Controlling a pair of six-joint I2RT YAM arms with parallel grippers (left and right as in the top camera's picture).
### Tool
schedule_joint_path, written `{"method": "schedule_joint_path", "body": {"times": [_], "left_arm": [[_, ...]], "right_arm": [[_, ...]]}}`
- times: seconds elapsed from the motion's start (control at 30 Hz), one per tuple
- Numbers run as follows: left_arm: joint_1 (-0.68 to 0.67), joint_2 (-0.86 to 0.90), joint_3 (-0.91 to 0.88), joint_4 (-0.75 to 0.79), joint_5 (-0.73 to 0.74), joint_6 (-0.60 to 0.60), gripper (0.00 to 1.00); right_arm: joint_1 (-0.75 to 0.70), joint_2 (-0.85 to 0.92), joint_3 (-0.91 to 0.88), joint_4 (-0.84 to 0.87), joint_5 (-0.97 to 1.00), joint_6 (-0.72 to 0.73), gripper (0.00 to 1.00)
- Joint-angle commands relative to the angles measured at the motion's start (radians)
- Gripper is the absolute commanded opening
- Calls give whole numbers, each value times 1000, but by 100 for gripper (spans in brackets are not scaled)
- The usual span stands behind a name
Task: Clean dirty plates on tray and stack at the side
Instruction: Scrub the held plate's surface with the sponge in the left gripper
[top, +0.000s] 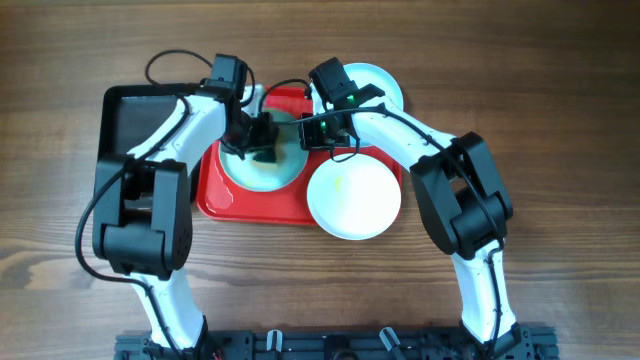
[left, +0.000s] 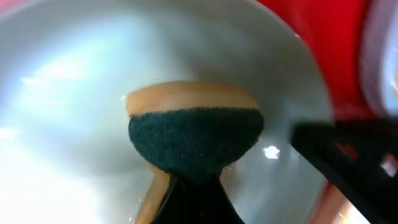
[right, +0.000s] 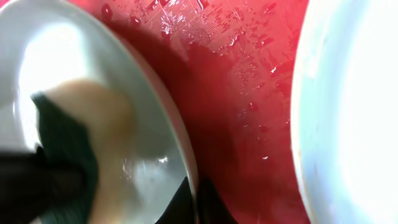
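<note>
A red tray (top: 215, 195) lies at the table's middle. One plate (top: 262, 172) rests on it. My left gripper (top: 258, 138) is shut on a sponge (left: 194, 140), tan with a dark green pad, pressed into this plate (left: 74, 93). My right gripper (top: 312, 130) is shut on the same plate's rim (right: 177, 130), one finger inside and one outside. A second plate (top: 353, 198) lies on the tray's right edge and shows in the right wrist view (right: 354, 112). A third plate (top: 385, 85) sits behind the right arm, on the tray's back right corner.
A smaller black tray (top: 135, 120) lies left of the red one. The red tray floor (right: 242, 93) is wet with droplets. Both arms cross over the tray's back half.
</note>
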Motion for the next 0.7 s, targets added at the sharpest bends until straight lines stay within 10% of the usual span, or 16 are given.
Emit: {"method": "schedule_joint_path", "body": {"times": [0.0,0.4,0.67], "left_arm": [[-14,29,-5,-46,157,69,4],[-2,29,-5,-118,-560,-326,4],[-7,29,-5,-97,-679,-419,4]], "right_arm": [[16,28,-7,-8,16,-17,4],[16,28,-7,-9,16,-18,4],[16,28,-7,-6,17,-18,4]]}}
